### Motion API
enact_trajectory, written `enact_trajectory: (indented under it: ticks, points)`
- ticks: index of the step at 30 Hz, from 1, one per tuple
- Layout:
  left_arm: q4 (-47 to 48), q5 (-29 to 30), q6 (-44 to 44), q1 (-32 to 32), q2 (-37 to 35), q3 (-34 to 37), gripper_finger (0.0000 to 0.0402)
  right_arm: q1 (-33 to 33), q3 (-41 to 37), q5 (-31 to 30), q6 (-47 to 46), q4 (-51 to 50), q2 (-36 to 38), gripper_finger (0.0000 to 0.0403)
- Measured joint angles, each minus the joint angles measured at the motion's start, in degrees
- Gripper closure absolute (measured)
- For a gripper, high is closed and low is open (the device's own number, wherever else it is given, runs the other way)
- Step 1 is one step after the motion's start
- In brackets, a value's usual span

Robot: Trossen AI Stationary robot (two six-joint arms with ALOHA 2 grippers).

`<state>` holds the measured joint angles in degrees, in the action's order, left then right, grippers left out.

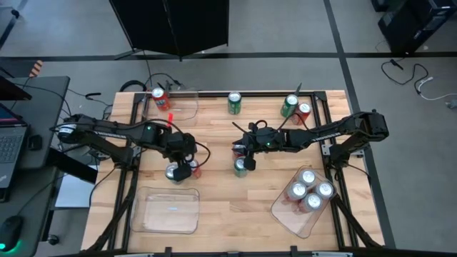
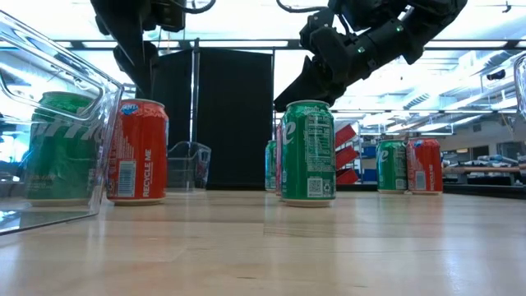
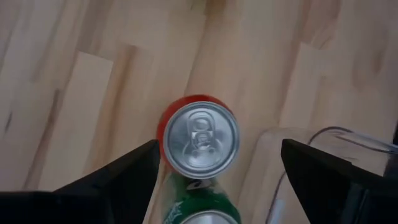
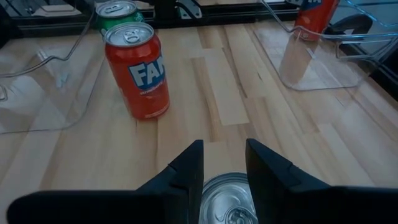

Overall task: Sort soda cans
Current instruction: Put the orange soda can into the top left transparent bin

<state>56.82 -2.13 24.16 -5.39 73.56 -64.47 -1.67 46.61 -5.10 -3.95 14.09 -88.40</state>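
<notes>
As seen overhead, red can (image 3: 199, 140) between left gripper's (image 3: 217, 168) fingers

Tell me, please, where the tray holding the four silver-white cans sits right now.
In the high view, the clear tray with four silver-white cans sits at the table's front right corner, angled, in front of the right arm.

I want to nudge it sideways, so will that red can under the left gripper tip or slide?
The red can stands upright on smooth wood, so a low push probably slides it; a high push may tip it. A green can right beside it could block or get knocked.
</notes>
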Motion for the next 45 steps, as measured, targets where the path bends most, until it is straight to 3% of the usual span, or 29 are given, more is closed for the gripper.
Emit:
enact_trajectory:
  ticks: [23,39,45]
  points:
    - [-0.1,1.0,-2.9,0.0,9.3,0.1,0.0066,0.0,0.0,0.0,0.0,-0.1,0.0,0.0297]
    - [-0.6,5.1,-3.0,0.1,11.1,0.1,0.0067,0.0,0.0,0.1,0.0,-0.5,0.0,0.0297]
    - [-0.2,4.0,-2.7,0.1,11.1,0.0,0.0089,0.0,0.0,0.1,0.1,-0.8,0.0,0.0297]
